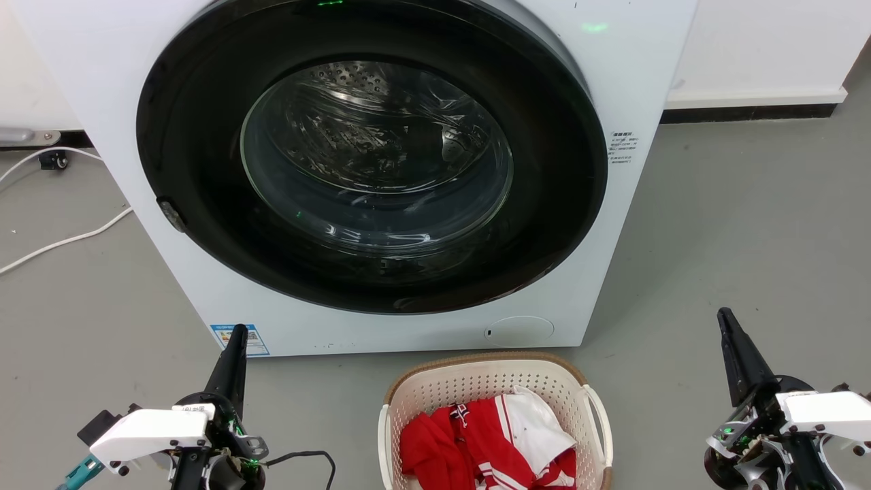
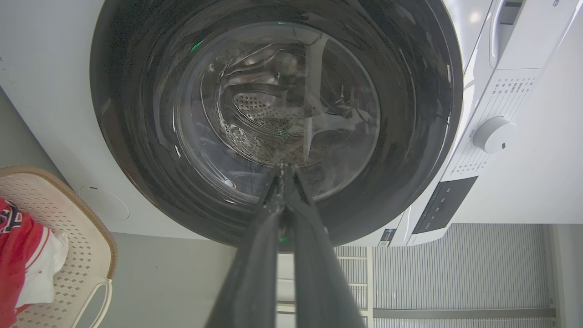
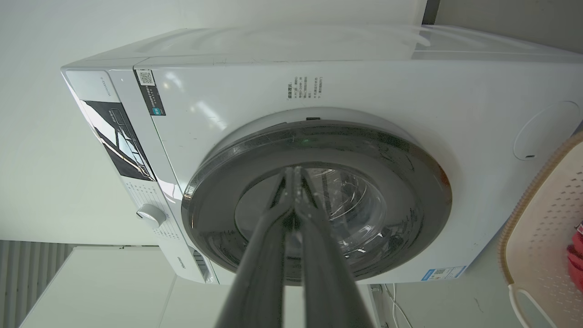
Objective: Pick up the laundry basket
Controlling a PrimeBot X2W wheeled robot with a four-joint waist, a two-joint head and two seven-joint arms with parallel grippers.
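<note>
Your left pincer (image 2: 284,175), fingers (image 2: 255,255) pressed together, points at the washer door (image 2: 136,114). The laundry basket (image 2: 77,255), at the lower left of your left wrist view, holds red and white clothes (image 2: 23,255).

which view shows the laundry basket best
Head view: the cream-white perforated plastic laundry basket shows both loop handles and red-and-white clothes inside. Left wrist view catches one end at its left edge; right wrist view, a slice at its right edge.

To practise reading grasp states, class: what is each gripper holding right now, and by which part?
Nothing is held. The left gripper and right gripper are shut and empty, either side of the laundry basket, not touching it.
</note>
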